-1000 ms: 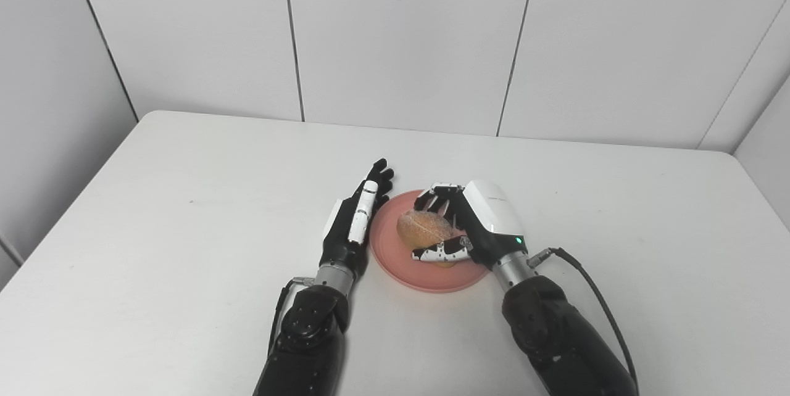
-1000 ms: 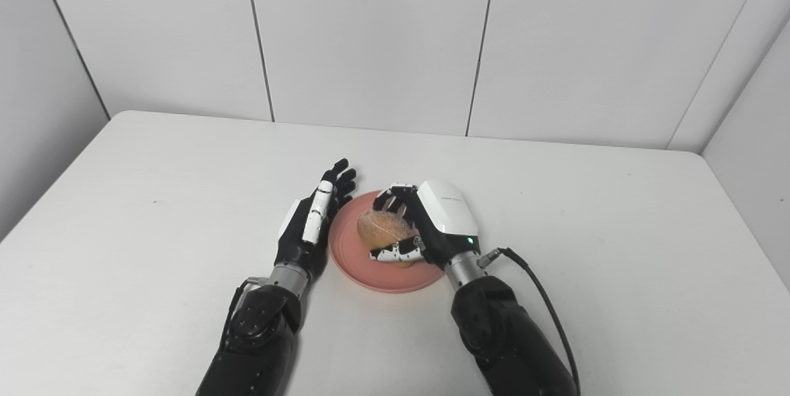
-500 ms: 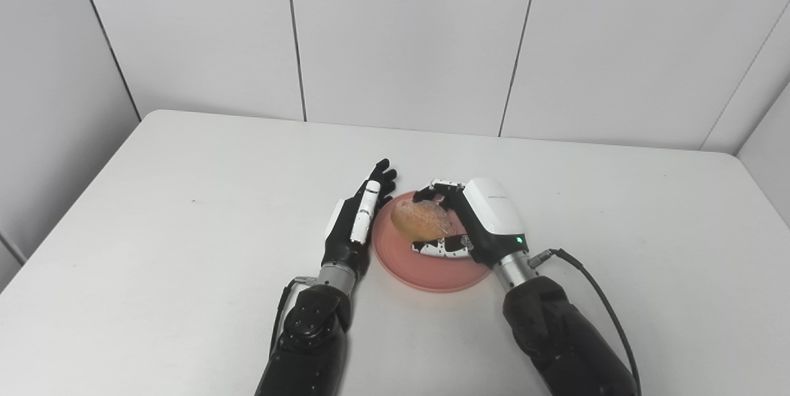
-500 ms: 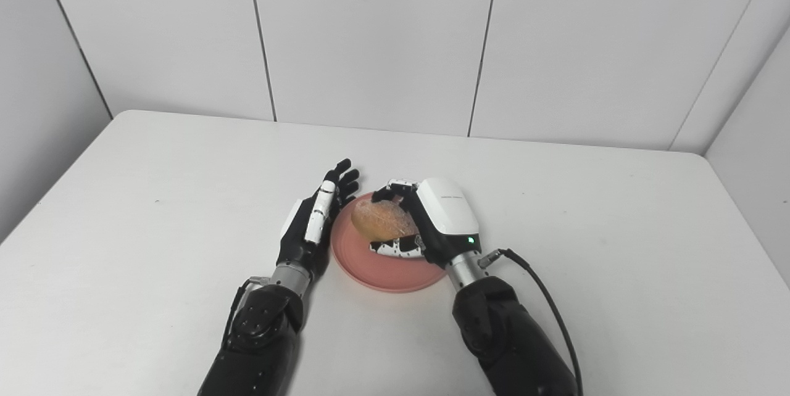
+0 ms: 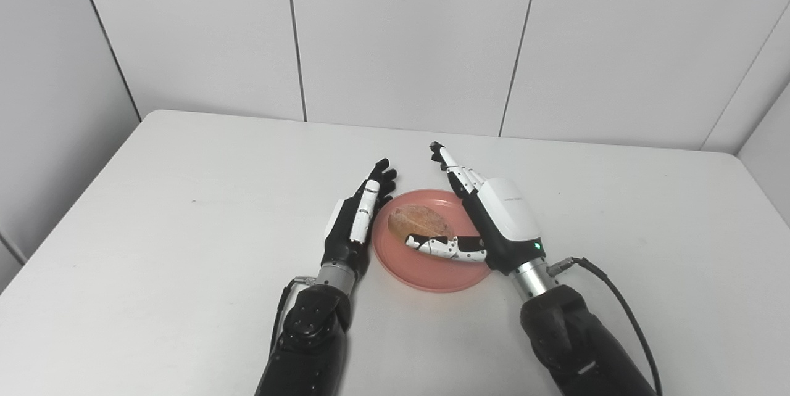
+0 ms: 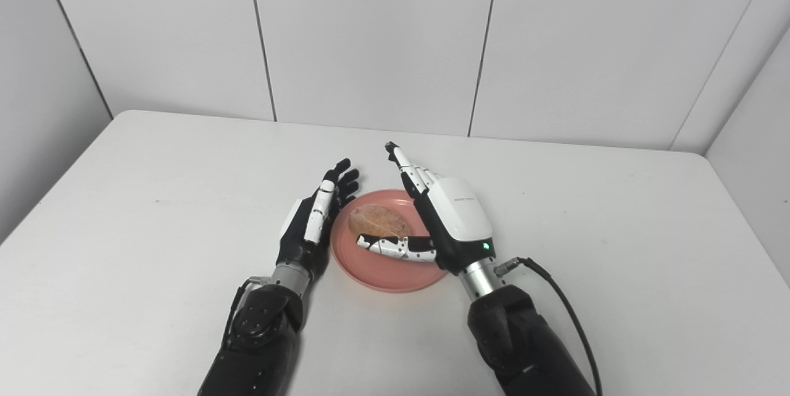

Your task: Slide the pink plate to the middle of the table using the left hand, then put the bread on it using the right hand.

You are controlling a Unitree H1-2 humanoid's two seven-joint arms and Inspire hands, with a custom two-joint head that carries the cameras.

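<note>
The pink plate [image 5: 432, 269] lies near the middle of the white table. A golden-brown bread roll [image 5: 418, 222] rests on its left half. My right hand [image 5: 487, 223] hovers over the plate's right side, open, with its fingers stretched straight toward the far wall and the thumb lying just in front of the bread. It holds nothing. My left hand [image 5: 357, 220] stands on edge against the plate's left rim, open, fingers straight. The same scene shows in the right eye view, with the bread [image 6: 377, 221] on the plate [image 6: 389, 276].
The table [image 5: 154, 211] is white with rounded far corners. Grey wall panels stand close behind its far edge. A black cable [image 5: 608, 288] trails from my right wrist across the table on the right.
My right hand has opened and let go of the bread, which now lies on the plate. The hand has drawn back slightly to the right with fingers extended. The left hand has not moved.
</note>
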